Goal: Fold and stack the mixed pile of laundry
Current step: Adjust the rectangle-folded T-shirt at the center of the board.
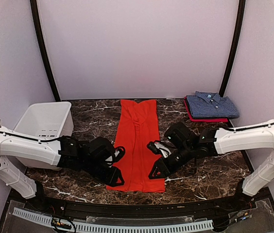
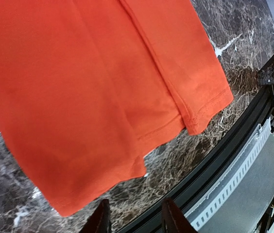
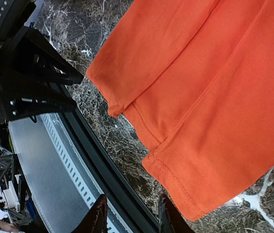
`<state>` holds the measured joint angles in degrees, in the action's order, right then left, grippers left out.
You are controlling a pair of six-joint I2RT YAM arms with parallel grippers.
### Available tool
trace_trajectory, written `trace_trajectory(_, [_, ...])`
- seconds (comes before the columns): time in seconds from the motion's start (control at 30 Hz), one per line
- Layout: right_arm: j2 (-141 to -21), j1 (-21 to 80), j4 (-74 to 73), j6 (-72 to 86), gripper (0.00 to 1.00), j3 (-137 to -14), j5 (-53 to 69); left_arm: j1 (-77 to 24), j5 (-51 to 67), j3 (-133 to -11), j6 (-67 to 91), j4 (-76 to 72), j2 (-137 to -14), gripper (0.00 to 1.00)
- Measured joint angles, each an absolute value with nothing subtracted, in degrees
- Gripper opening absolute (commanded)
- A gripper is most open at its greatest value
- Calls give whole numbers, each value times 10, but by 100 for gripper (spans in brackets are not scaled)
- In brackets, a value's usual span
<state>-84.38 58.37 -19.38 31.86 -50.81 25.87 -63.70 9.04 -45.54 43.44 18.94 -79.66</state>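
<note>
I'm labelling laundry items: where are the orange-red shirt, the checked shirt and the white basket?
orange-red shirt (image 1: 138, 145), top view, middle of the folded strip.
checked shirt (image 1: 210, 107), top view, folded front.
white basket (image 1: 44, 116), top view, far inner wall.

Left arm (image 1: 30, 148) and right arm (image 1: 246, 138) — white shells, black joints, thin black cables.

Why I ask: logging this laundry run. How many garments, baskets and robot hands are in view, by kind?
Garments: 3 (orange-red shirt laid flat, blue checked shirt folded, red folded garment beneath it)
Baskets: 1 (white basket)
Hands: 2 (left hand, right hand)
Total: 6
</note>
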Motion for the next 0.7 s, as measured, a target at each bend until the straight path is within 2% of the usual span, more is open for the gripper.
trace_trajectory(0.2, [-895,619,-193,360,34,-537,239,-681,66,-522,454,192,-898,32])
trace_trajectory(0.47, [-978,650,-215,394,36,-597,197,-681,51,-541,472,199,-943,32])
trace_trajectory(0.7, [-1002,657,-240,410,36,-603,175,-681,48,-543,474,199,-950,32])
